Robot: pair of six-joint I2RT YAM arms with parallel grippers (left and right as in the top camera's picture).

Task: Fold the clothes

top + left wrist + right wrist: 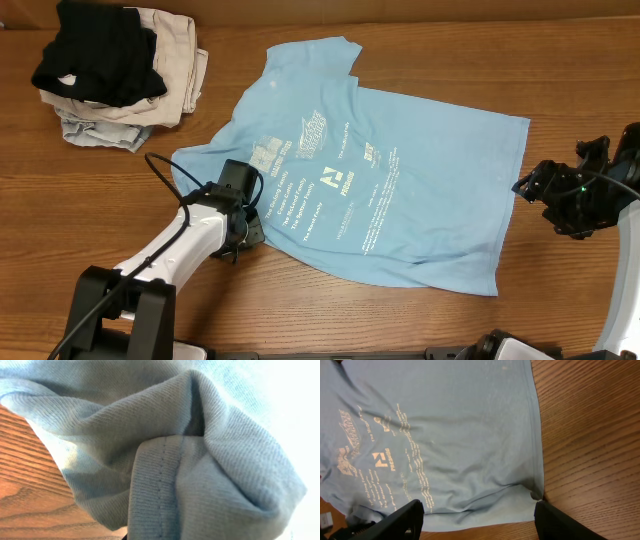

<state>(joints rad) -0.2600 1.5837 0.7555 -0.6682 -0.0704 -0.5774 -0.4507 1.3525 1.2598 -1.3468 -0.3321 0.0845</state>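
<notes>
Looking down from overhead, I am seeing the T-shirt [400, 190] lying flat, its long axis running from my left gripper [246, 226] to my right gripper [522, 187]. In the left wrist view, bunched fabric is filling most of the frame, so I cannot tell that pincer's state. In the right wrist view, my jaws are gaping wide, with the hem [536, 435] lying just ahead.

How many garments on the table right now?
4: the blue T-shirt spread mid-table; black garment atop a far-left stack, beige garment beneath, pale denim garment lowest. Others may hide within the stack.
</notes>
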